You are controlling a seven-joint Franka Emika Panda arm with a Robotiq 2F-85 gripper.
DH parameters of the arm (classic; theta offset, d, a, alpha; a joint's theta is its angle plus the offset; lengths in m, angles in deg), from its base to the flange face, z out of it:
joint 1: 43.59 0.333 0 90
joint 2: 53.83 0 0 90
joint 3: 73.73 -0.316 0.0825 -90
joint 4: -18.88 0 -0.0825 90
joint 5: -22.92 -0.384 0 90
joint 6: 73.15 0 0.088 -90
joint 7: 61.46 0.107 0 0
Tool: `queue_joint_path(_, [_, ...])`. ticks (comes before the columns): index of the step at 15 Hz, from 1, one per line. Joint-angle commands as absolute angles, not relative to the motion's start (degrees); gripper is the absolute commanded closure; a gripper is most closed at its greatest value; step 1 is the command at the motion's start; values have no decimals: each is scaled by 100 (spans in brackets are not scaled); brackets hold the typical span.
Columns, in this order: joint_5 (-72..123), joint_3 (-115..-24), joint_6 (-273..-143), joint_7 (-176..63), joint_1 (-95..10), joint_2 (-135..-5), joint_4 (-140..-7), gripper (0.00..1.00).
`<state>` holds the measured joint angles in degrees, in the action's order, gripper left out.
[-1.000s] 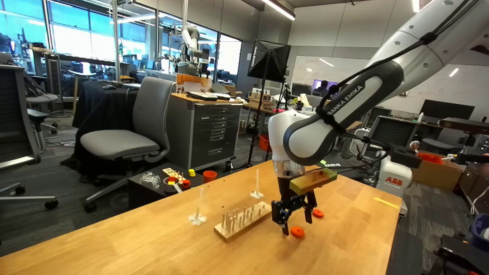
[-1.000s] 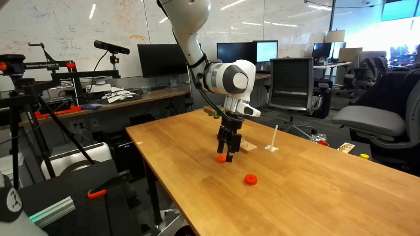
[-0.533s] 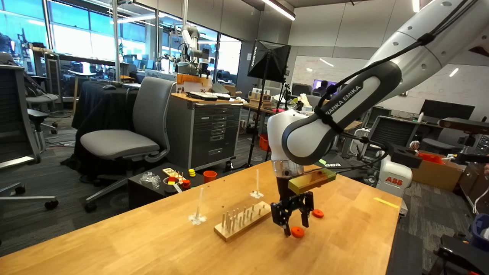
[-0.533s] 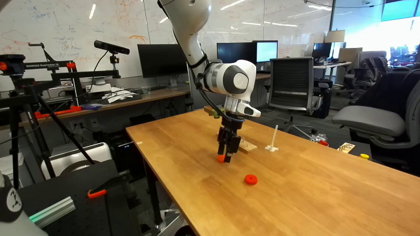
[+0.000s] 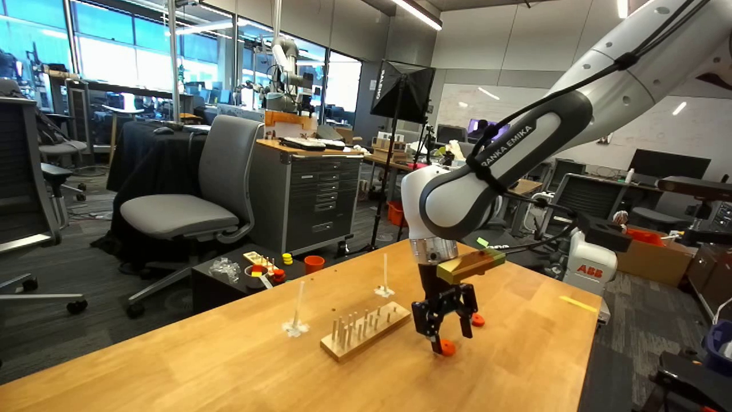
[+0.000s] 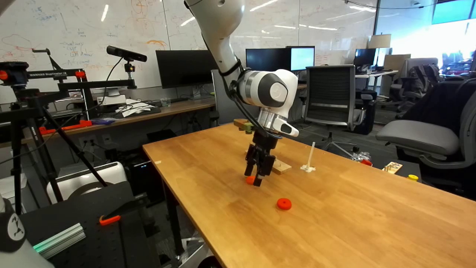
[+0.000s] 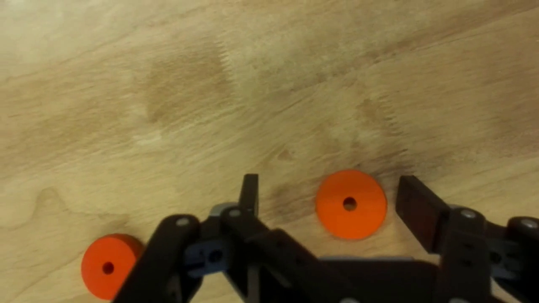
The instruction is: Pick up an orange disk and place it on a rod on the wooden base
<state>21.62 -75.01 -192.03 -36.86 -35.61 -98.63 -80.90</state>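
The end effector (image 5: 453,339) partly obscures an orange disk (image 5: 449,348) in both exterior views and, in an exterior view, a second orange disk (image 5: 478,320) nearer the right corner of the table (image 5: 514,372). Toward the table's far edge, in an exterior view, it also blocks most of the wooden base (image 6: 281,167) (mainly one end shows). The wrist view crops the blurred end effector at bottom as it covers part of the second orange disk. Frame edges cut the arm (image 5: 549,126) and table.
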Motion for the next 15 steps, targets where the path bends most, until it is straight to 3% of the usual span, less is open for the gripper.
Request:
queue_joint_path(1, [1908,-7534,-19049,-4163,-3721,-10102,-7799,0])
queue_joint_path(15, [1144,-7833,-20286,-5609,-4264,-9727,-8783,0])
